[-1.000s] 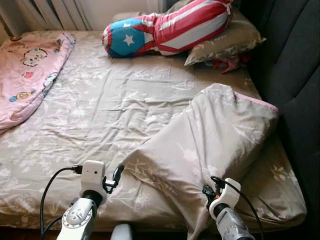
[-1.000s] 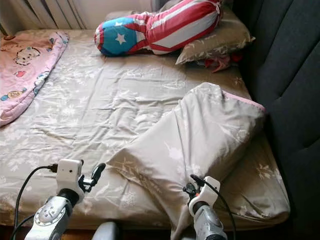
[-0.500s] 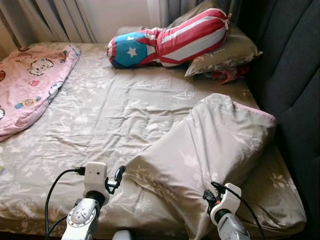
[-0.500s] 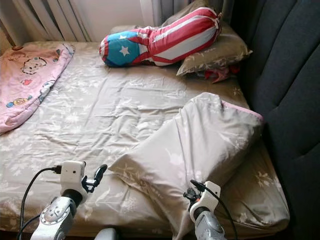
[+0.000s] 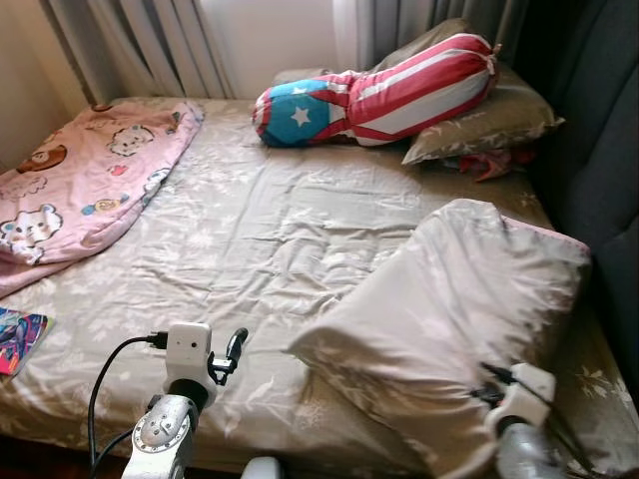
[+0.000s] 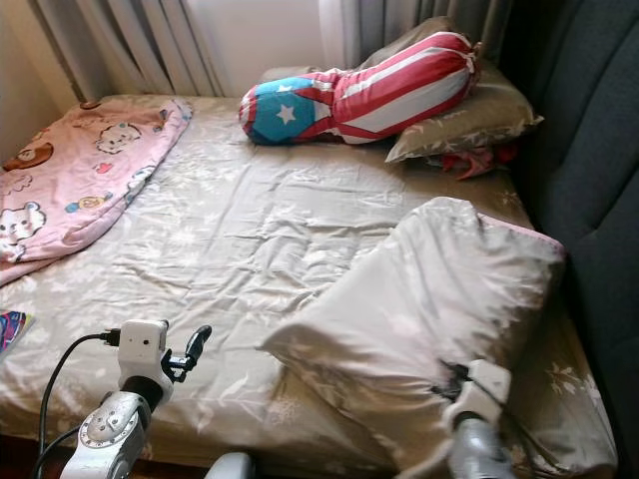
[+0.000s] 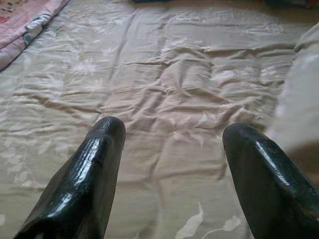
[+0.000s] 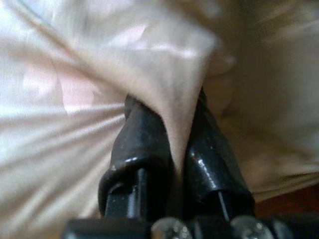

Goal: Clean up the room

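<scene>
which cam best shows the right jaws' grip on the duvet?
Right wrist view: both fingers pinch a fold of the beige duvet up close. The eye views show the whole duvet with the right gripper at its near edge.

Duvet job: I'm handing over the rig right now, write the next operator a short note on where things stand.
Right gripper: jaws shut on a fold of the beige duvet, at the bed's near edge.
Left gripper: jaws open, holding nothing, above the bare sheet beside the duvet's near corner.
Duvet lies bunched on the right half of the bed, by the dark headboard. Pink blanket is crumpled at the left edge; striped bolster and pillow at the far end.
Done: duvet gripped.
Left: likely spread the duvet, tidy the blanket.
</scene>
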`<state>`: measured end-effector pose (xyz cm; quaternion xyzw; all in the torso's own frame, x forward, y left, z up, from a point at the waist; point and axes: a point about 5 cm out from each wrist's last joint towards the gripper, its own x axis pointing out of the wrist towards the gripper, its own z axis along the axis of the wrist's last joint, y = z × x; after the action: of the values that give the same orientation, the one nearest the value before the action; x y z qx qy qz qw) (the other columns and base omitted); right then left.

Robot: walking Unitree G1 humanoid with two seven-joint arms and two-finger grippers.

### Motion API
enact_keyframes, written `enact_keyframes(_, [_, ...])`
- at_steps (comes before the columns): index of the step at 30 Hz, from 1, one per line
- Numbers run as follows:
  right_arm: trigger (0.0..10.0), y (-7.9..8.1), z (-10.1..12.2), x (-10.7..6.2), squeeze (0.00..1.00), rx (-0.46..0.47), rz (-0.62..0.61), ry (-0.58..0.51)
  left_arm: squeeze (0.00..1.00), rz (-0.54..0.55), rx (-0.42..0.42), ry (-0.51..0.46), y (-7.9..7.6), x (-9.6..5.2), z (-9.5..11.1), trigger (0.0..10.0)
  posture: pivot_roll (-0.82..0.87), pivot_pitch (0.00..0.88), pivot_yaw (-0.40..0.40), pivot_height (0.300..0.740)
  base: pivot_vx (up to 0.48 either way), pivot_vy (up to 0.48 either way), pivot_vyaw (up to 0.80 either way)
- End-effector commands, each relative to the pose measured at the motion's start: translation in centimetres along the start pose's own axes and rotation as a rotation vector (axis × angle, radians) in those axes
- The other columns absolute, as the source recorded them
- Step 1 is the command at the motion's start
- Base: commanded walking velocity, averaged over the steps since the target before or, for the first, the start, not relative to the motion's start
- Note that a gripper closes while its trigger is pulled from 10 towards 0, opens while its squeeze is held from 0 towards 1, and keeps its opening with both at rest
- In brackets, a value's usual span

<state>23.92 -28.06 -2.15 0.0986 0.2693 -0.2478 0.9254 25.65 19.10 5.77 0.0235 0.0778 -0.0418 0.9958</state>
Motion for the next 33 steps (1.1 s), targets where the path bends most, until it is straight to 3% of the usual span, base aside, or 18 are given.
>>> enact_keyframes(1, [10.0, -4.3, 5.0, 0.3, 0.0, 0.027, -0.17, -0.199, 0.0, 0.005, 0.007, 0.012, 0.3, -0.1, -0.3, 10.0, 0.03, 0.015, 0.025, 0.657, 0.0, 0.0, 0.0])
enact_keyframes(2, [10.0, -4.3, 5.0, 0.3, 0.0, 0.027, -0.17, -0.199, 0.0, 0.005, 0.007, 0.012, 0.3, -0.1, -0.3, 10.0, 0.03, 0.015, 0.025, 0.657, 0.0, 0.0, 0.0])
enact_keyframes(4, [10.0, -7.3, 7.8, -0.1, 0.0, 0.016, -0.277, -0.287, 0.0, 0.001, 0.008, 0.013, 0.3, 0.0, -0.3, 10.0, 0.03, 0.02, 0.034, 0.657, 0.0, 0.0, 0.0])
enact_keyframes(6, [10.0, -7.3, 7.8, -0.1, 0.0, 0.016, -0.277, -0.287, 0.0, 0.001, 0.008, 0.013, 0.3, 0.0, -0.3, 10.0, 0.03, 0.02, 0.034, 0.657, 0.0, 0.0, 0.0])
enact_keyframes(10, [10.0, -12.0, 12.0, -1.3, 0.0, -0.02, -0.444, -0.396, 0.0, -0.007, 0.014, 0.012, 0.4, 0.1, -0.2, 10.0, 0.02, 0.031, 0.046, 0.657, 0.0, 0.0, 0.0])
enact_keyframes(19, [10.0, -13.3, 12.9, -2.0, 0.0, -0.064, -0.527, -0.429, 0.0, -0.008, 0.018, 0.011, 0.5, 0.0, -0.2, 10.0, 0.02, 0.041, 0.056, 0.657, 0.0, 0.0, 0.0])
enact_keyframes(24, [10.0, -12.2, 12.4, -1.5, 0.0, -0.086, -0.465, -0.41, 0.0, -0.013, 0.017, 0.015, 0.3, 0.0, -0.3, 10.0, 0.02, 0.041, 0.056, 0.657, 0.0, 0.0, 0.0])
enact_keyframes(25, [10.0, -12.1, 12.4, -1.5, 0.82, -0.088, -0.461, -0.409, 0.0, -0.013, 0.017, 0.015, 0.3, 0.0, -0.3, 10.0, 0.02, 0.041, 0.056, 0.657, 0.0, 0.0, 0.0])
enact_keyframes(26, [10.0, -12.0, 12.4, -1.5, 1.0, -0.083, -0.457, -0.418, 0.0, -0.013, 0.016, 0.015, 0.3, 0.0, -0.3, 10.0, 0.02, 0.043, 0.057, 0.657, 0.0, 0.0, 0.0])
enact_keyframes(29, [10.0, -11.3, 12.5, -1.4, 1.0, -0.097, -0.424, -0.446, 0.0, -0.013, 0.014, 0.018, 0.3, 0.0, -0.4, 10.0, 0.02, 0.042, 0.056, 0.657, 0.0, 0.0, 0.0])
enact_keyframes(30, [10.0, -10.5, 12.7, -1.2, 0.7, -0.121, -0.376, -0.463, 0.0, -0.012, 0.011, 0.021, 0.3, 0.0, -0.5, 10.0, 0.02, 0.042, 0.056, 0.657, 0.0, 0.0, 0.0])
enact_keyframes(31, [10.0, -10.2, 12.7, -1.2, 0.09, -0.127, -0.36, -0.468, 0.0, -0.011, 0.01, 0.022, 0.3, 0.0, -0.5, 10.0, 0.02, 0.041, 0.055, 0.657, 0.0, 0.0, 0.0])
enact_keyframes(32, [10.0, -9.9, 12.7, -1.1, 0.09, -0.129, -0.34, -0.473, 0.0, -0.012, 0.01, 0.023, 0.3, 0.0, -0.6, 10.0, 0.02, 0.041, 0.055, 0.657, 0.0, 0.0, 0.0])
enact_keyframes(33, [10.0, -9.1, 12.6, -1.0, 0.0, -0.141, -0.295, -0.482, 0.0, -0.012, 0.008, 0.024, 0.3, 0.0, -0.6, 10.0, 0.02, 0.04, 0.054, 0.657, 0.0, 0.0, 0.0])
